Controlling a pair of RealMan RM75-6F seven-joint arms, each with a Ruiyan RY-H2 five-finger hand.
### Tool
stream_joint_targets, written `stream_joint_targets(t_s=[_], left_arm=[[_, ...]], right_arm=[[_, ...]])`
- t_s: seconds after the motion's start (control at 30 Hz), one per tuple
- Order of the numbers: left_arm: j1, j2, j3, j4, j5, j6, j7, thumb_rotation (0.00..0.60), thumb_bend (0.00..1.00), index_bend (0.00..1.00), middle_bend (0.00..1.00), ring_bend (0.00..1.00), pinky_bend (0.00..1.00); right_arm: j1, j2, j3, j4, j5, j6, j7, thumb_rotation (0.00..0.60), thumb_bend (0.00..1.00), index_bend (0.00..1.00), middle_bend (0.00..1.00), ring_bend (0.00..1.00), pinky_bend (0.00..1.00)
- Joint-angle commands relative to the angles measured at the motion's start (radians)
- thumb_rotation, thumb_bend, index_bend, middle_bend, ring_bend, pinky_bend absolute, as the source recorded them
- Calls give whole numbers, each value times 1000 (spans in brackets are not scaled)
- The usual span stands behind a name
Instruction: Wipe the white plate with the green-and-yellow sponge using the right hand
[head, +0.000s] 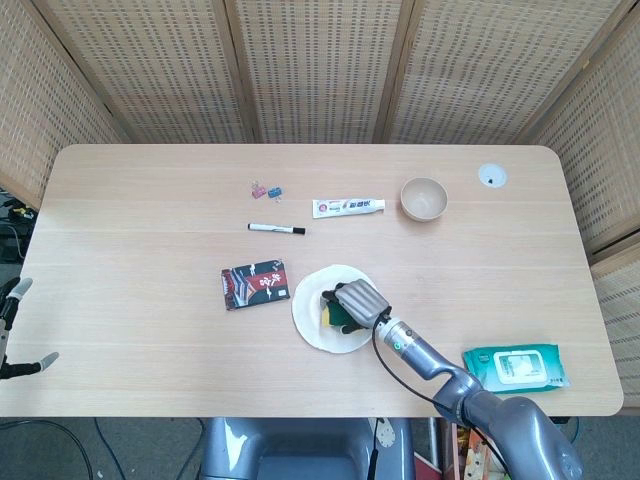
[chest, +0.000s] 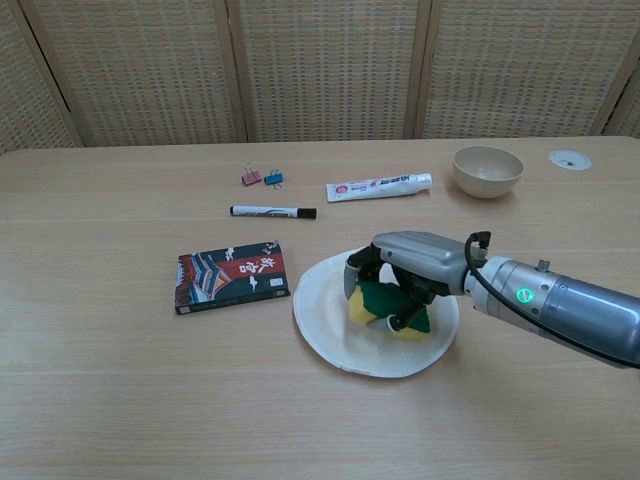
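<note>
Wiping stroke under way. My right hand (chest: 405, 275) grasps the green-and-yellow sponge (chest: 388, 310) and presses it onto the white plate (chest: 325, 320), which sits near the table's front edge, at about 3 o'clock from the red-and-black booklet (chest: 232, 275). In the head view the sponge (head: 333, 312) lies near the plate's centre, leaving the rim (head: 305, 310) from 8 to 12 o'clock bare. I judge the task to be mid-course; the next move calls for sweeping the sponge toward that uncovered side while I keep light downward pressure so the plate does not slide. The right hand (head: 360, 303) is palm-down, fingers curled around the sponge, forearm reaching in from 5 o'clock. My left hand (head: 14, 330) is only partly in view at the frame's edge, holding nothing; its fingers are spread.
</note>
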Motion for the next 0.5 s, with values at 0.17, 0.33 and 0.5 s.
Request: stream_joint_targets(t_s=[0.17, 0.33, 0.5], left_arm=[[2, 1, 1, 0, 1, 3, -2, 600, 0, 0, 0, 0, 0], [1, 0, 3, 0, 4, 1, -1, 600, 0, 0, 0, 0, 0], [1, 1, 4, -2, 5, 1, -1, 600, 0, 0, 0, 0, 0]], right_arm=[[10, 1, 18, 8, -1, 42, 28, 600, 274, 445, 537, 413, 594], [22, 28, 45, -14, 7, 76, 26, 600, 276, 445, 537, 413, 594], [24, 40, 50, -22, 19, 55, 6, 600, 276, 449, 540, 413, 594]])
